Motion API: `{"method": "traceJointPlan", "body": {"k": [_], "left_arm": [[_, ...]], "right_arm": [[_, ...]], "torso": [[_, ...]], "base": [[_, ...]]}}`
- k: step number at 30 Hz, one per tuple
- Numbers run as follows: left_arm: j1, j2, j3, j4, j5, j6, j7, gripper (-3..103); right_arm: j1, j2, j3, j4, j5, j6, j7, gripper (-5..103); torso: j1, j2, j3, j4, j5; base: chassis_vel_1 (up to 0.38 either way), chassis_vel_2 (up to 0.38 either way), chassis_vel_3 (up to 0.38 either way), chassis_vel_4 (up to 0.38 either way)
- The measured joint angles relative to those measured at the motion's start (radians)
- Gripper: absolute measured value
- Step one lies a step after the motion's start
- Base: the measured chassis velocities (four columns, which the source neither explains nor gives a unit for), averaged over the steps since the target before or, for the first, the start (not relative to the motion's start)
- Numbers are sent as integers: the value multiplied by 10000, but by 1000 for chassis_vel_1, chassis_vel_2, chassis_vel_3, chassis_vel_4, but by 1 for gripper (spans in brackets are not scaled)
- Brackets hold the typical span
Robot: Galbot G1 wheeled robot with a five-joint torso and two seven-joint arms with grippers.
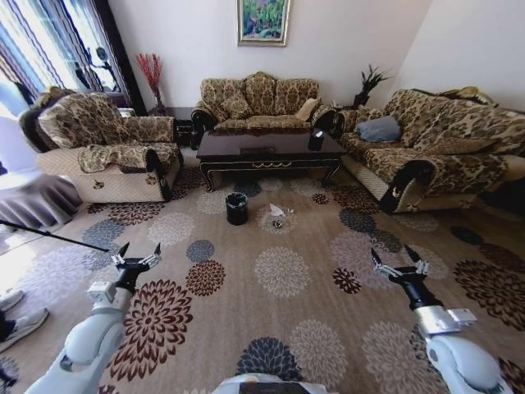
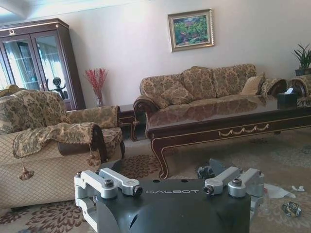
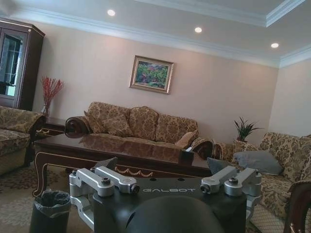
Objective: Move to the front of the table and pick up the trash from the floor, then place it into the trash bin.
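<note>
- Trash (image 1: 279, 213) lies on the floor (image 1: 283, 271) just in front of the table (image 1: 269, 148): a white sheet with a small dark piece beside it and a tiny white scrap close by, all on the patterned carpet.
- In the left wrist view the same litter shows low beside the table leg: the white sheet (image 2: 278, 191), a small dark shiny wrapper (image 2: 291, 208) and a tiny white scrap (image 2: 297, 188).
- Trash bin (image 1: 236, 208), black and bag-lined, stands upright on the carpet next to the litter, between it and the armchair (image 1: 102, 148), just before the table's front edge; the right wrist view shows it (image 3: 50, 210) below the table corner.
- Left gripper (image 1: 136, 258) hangs above the carpet, well short of the litter and the bin, which lie far ahead of its fingertips; its fingers (image 1: 151, 254) are spread and grip nothing.
- Right gripper (image 1: 397, 264) hangs level with it, equally far back, the litter ahead of its tips and off toward the other arm; its fingers (image 1: 413, 256) are spread too, with nothing between them.
- Sofa (image 1: 261, 98) sits behind the table, and a second sofa (image 1: 435, 148) flanks it on the right.
</note>
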Motion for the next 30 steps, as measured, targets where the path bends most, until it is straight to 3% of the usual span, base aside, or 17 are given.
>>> {"method": "traceJointPlan", "body": {"k": [21,26,30], "left_arm": [[-316,-319,80,85,404,-14,-179,100],[-279,-345,46,-87,517,300,-296,100],[-222,-465,5,-362,559,1009,-479,100]], "right_arm": [[-244,276,-40,195,-218,-29,74,100],[-262,274,-29,256,-215,-34,106,100],[-245,228,-19,529,-89,-195,199,100]], "torso": [[0,0,0,0,0],[-3,-10,-6,-2,1],[-99,-213,-111,-1,1]], "base": [[0,0,0,0],[0,0,0,0],[0,0,0,0]]}}
